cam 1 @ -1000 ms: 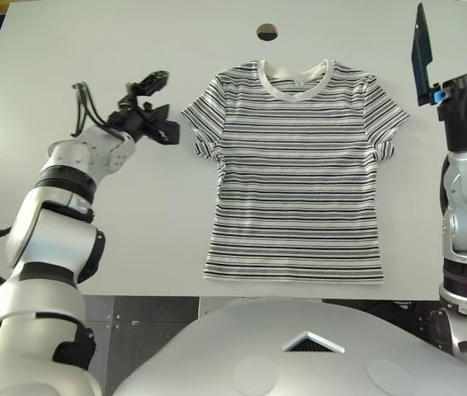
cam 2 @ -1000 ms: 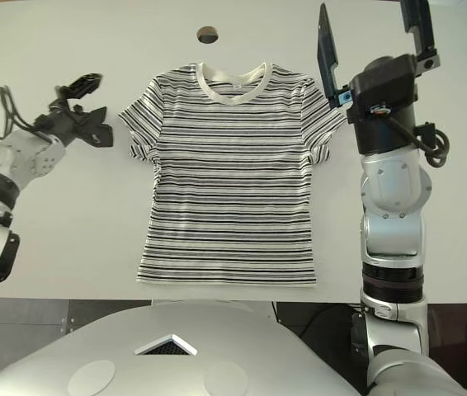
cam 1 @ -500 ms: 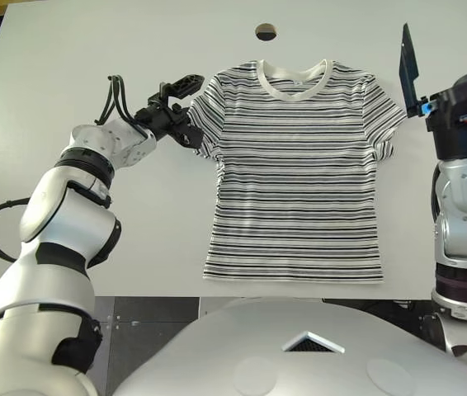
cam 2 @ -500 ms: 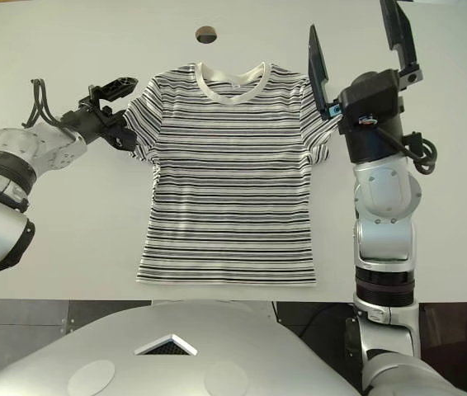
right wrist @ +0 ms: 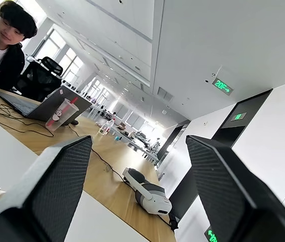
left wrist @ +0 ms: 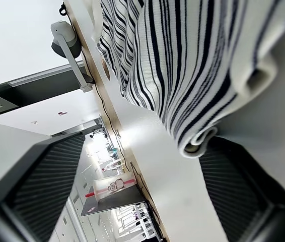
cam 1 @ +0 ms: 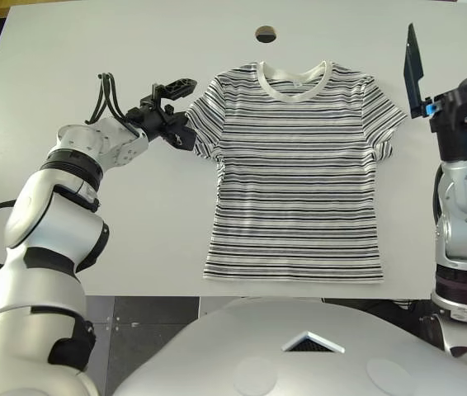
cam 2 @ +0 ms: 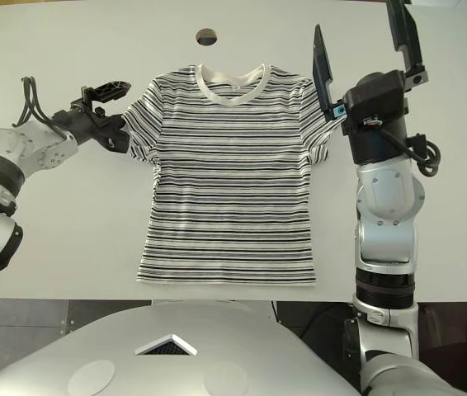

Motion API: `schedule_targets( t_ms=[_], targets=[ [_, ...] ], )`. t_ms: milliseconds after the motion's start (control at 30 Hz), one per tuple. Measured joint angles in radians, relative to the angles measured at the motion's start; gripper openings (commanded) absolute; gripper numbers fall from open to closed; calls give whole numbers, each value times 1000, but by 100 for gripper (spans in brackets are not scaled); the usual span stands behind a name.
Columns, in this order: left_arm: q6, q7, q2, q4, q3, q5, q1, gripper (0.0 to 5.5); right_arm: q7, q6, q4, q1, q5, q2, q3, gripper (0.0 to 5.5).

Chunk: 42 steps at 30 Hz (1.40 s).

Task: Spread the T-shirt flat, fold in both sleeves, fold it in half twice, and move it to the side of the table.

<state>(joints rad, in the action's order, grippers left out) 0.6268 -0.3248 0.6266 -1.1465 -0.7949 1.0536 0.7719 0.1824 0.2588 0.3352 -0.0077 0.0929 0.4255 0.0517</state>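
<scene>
Because the broad white matte table (cam 1: pixel 143 239) is smooth, the black-and-white striped knit T-shirt (cam 1: pixel 295 165), lying flat at its middle with the cream collar away from the robot, could slide or bunch if it is dragged rather than lifted. Its cloth looks thin and limp, so a shallow pinch may slip off. The right gripper (cam 2: pixel 364 49) stands spread wide, pointing up beside the right sleeve (cam 2: pixel 320 124). The left gripper (cam 1: pixel 181 111) gapes around the rolled hem of the left sleeve (cam 1: pixel 202 115).

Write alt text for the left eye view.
A striped T-shirt lies flat on a white table. The left gripper is open at the edge of one sleeve; the right gripper is raised and open beside the other sleeve.
</scene>
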Motion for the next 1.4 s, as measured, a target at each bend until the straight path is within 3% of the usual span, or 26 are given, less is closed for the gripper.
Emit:
schedule_targets(
  t_ms=[533,700,1033,1400],
  targets=[
    [26,48,-12,-18,-44,-26,-3,78,15,-19,14,2,-3,-4,26,344],
    [38,76,-12,-17,-58,-26,8,22,18,-31,25,2,-4,-11,32,344],
    [-16,-1,-9,-16,-10,-69,-26,12,24,-31,28,18,-13,-22,45,344],
    [-31,-112,-45,225,57,-105,-135,12,27,-27,13,21,-18,-24,46,344]
  ],
)
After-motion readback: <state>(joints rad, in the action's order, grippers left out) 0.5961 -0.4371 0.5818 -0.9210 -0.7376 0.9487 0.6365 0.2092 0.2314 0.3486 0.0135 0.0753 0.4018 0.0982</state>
